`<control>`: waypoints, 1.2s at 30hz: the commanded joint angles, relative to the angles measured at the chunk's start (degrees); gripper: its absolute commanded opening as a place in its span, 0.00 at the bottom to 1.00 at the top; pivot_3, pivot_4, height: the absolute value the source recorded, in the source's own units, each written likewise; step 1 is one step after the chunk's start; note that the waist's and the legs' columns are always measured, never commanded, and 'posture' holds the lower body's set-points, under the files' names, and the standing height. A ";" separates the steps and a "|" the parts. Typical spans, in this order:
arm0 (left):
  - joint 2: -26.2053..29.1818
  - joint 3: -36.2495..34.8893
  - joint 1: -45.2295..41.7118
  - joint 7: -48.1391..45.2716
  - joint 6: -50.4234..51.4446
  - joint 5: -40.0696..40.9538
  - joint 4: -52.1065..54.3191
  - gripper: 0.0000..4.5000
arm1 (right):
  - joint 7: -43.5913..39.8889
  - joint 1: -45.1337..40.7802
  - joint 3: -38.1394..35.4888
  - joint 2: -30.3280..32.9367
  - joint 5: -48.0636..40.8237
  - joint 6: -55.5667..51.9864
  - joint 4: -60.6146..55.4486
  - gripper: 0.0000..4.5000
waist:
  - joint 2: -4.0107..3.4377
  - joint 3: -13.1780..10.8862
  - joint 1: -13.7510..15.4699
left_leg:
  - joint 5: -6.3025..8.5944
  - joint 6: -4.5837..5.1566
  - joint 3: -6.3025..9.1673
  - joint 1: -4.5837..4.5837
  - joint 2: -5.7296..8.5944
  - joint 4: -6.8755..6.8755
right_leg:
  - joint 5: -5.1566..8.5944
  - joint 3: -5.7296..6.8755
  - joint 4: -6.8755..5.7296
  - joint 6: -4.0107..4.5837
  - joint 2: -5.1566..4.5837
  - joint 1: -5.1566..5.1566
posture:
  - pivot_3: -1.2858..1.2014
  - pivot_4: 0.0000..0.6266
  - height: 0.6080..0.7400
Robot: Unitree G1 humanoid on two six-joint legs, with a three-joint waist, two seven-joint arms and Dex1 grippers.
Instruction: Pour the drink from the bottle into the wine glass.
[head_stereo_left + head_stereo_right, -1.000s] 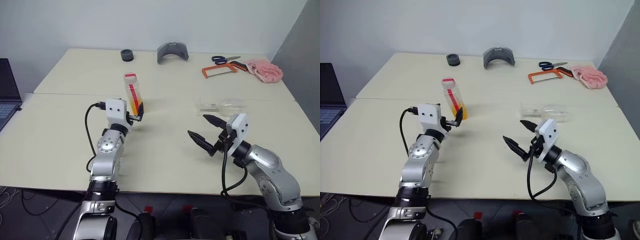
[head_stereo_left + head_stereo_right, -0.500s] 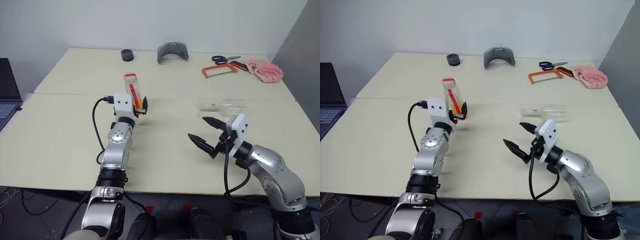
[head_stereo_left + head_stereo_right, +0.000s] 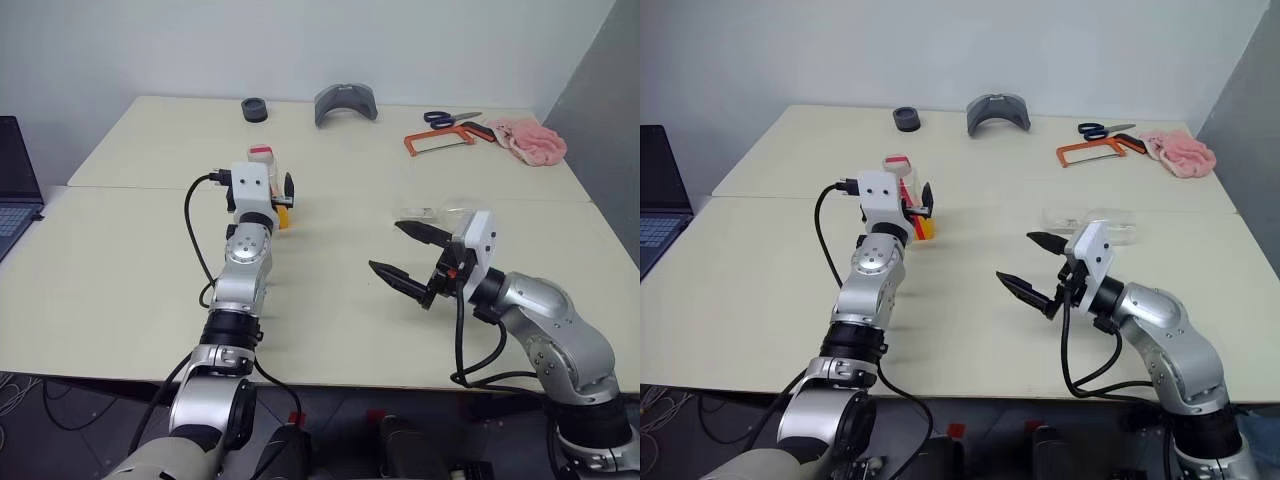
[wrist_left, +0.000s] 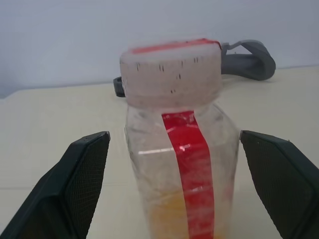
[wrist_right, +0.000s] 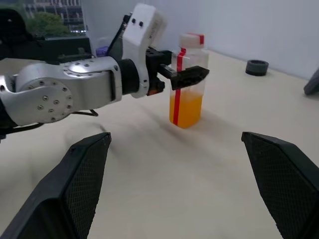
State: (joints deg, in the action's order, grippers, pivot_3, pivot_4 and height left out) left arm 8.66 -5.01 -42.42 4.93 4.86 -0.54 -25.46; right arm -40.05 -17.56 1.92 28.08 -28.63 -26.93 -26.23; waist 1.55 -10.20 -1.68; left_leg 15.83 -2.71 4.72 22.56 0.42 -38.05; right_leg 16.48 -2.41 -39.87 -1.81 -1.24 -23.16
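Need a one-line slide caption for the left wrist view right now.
Open left claw straddles the upright capped bottle, orange drink low inside, fingers not yet touching it.

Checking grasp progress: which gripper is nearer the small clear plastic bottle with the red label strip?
Left. The left gripper straddles the bottle, fingers open; the right gripper hangs open well aside.

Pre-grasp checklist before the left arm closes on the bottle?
1. Small clear plastic bottle with red label strip sits between the left gripper fingers: ok.
2. Left fingers open, not touching bottle: ok.
3. Bottle upright, red-and-white cap on: ok.
4. Orange drink fills the lower part: ok.
5. Clear stemmed wine glass upright: not ok, lying on its side.
6. Right gripper open, holding nothing: ok.
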 commanded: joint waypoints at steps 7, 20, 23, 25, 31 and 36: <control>0.46 -0.36 -3.21 2.48 -1.56 -1.43 -1.67 1.00 | -1.49 -2.26 0.18 0.28 -0.90 -0.01 -0.88 1.00 | 0.00 0.00 0.01 | -0.02 -0.04 0.02 0.05 -0.01 0.00 | 0.00 0.00 0.01 0.00 -0.03 -0.02 | 0.52 0.24 1.00; 0.47 -0.18 -4.57 3.65 -0.97 -1.34 -3.10 1.00 | -1.61 -2.21 -0.11 0.74 -0.51 0.28 -0.38 1.00 | 0.00 0.00 0.01 | -0.03 -0.06 0.03 0.05 0.00 0.00 | 0.00 0.00 0.01 0.00 -0.04 -0.03 | 0.52 0.24 1.00; 0.54 0.04 -4.57 3.58 -0.88 -1.57 -3.17 1.00 | -1.70 -2.18 -0.11 0.85 -0.50 0.31 -0.33 1.00 | 0.00 0.00 0.01 | -0.03 -0.06 0.03 0.05 0.00 0.00 | 0.00 0.00 0.01 0.00 -0.04 -0.03 | 0.52 0.24 1.00; 0.57 0.11 -4.59 3.65 -0.90 -1.70 -3.28 1.00 | -1.79 -2.21 -0.08 0.92 -0.41 0.39 -0.16 1.00 | 0.00 0.00 0.01 | -0.04 -0.06 0.03 0.05 0.00 0.00 | 0.00 0.00 0.01 0.00 -0.04 -0.03 | 0.52 0.24 1.00; 0.63 0.17 -4.72 3.85 -1.06 -2.03 -3.58 1.00 | -1.96 -2.22 -0.17 1.15 -0.39 0.50 0.05 1.00 | 0.00 0.00 0.01 | -0.03 -0.06 0.02 0.05 0.00 0.00 | 0.00 0.00 0.01 0.00 -0.04 -0.03 | 0.52 0.24 1.00; 0.68 -0.19 -5.14 4.07 -1.09 -2.16 -4.48 1.00 | -2.19 -2.30 -0.19 1.37 -0.24 0.50 0.19 1.00 | 0.00 0.00 0.01 | -0.04 -0.06 0.03 0.05 0.00 0.00 | 0.00 0.00 0.01 0.00 -0.04 -0.03 | 0.52 0.24 1.00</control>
State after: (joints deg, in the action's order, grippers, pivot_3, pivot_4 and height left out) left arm 8.80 -4.92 -45.72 8.39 4.54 -2.19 -30.35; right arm -41.69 -18.86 2.54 28.91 -28.70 -27.15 -25.00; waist 1.55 -10.20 -1.68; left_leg 15.80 -2.78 4.74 22.61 0.42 -38.06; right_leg 16.48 -2.41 -39.87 -1.81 -1.28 -23.19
